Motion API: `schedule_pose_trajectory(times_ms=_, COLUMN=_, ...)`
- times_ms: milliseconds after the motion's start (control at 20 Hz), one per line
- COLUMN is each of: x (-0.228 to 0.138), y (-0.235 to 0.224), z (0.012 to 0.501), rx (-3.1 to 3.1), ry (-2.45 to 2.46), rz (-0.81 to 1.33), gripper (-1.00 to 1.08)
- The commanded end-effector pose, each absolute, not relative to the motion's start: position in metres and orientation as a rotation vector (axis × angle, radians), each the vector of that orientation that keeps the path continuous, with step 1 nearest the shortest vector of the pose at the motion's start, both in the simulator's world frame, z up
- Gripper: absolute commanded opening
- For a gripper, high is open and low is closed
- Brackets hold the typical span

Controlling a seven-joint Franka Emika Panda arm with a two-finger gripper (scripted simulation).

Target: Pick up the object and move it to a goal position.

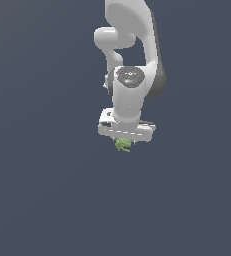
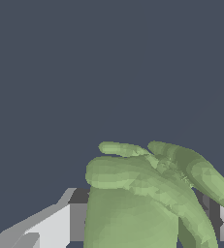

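The object [image 1: 122,144] is a small light-green lumpy thing with ridged lobes. In the exterior view it pokes out just under the white hand of my arm, which hides its upper part and the fingertips. In the wrist view the object [image 2: 147,193] fills the space between my two fingers [image 2: 50,227], one grey-white finger on each side of it. My gripper [image 1: 124,141] is shut on the object.
A plain dark grey surface [image 1: 47,190] lies all around, with nothing else on it in view. The white arm [image 1: 132,60] rises above the hand toward the top of the exterior view.
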State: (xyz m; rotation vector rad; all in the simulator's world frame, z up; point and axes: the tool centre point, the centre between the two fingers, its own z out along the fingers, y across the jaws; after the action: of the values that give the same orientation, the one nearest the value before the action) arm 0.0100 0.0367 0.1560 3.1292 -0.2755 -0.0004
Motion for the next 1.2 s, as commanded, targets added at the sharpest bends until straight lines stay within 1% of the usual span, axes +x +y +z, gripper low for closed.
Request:
schedule_pose_trajectory(times_ms=0, x=-0.001, y=0.056, z=0.180, rx=3.129, ry=-0.275, rz=0.000, gripper=-1.00)
schedule_pose_trajectory(times_ms=700, x=-0.051, y=0.156, z=0.305, rx=3.127, ry=-0.275, rz=0.001, gripper=-1.00)
schedule_pose_trajectory(times_ms=900, x=-0.059, y=0.176, z=0.330, rx=3.128, ry=-0.275, rz=0.001, gripper=-1.00)
schedule_pose_trajectory(times_ms=1150, x=-0.064, y=0.190, z=0.347, rx=3.129, ry=-0.276, rz=0.000, gripper=-1.00)
